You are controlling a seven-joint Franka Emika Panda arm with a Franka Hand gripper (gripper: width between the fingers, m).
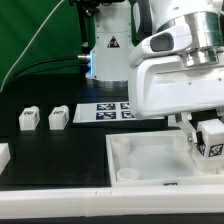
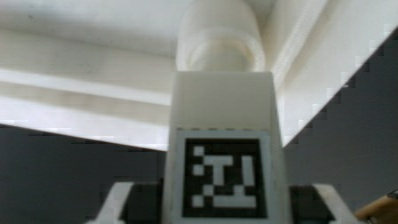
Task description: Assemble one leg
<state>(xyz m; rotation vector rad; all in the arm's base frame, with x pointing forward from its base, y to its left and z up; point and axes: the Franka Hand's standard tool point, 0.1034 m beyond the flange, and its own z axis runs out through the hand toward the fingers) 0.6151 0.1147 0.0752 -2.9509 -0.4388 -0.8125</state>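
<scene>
My gripper [image 1: 208, 140] is shut on a leg [image 1: 211, 138], a small white square-sided post with a black-and-white tag. It holds the leg upright over the exterior view's right part of the large white panel [image 1: 150, 160]. In the wrist view the leg [image 2: 224, 120] fills the middle between my fingers [image 2: 128, 203], its tag facing the camera and its far end at a round white post on the panel. Two more legs [image 1: 27, 120] [image 1: 57, 117] lie on the black table at the exterior view's left.
The marker board [image 1: 105, 110] lies behind the panel. A white part [image 1: 3, 156] sits at the exterior view's left edge. A white base with a tag [image 1: 108, 50] stands at the back. A green backdrop closes the left rear.
</scene>
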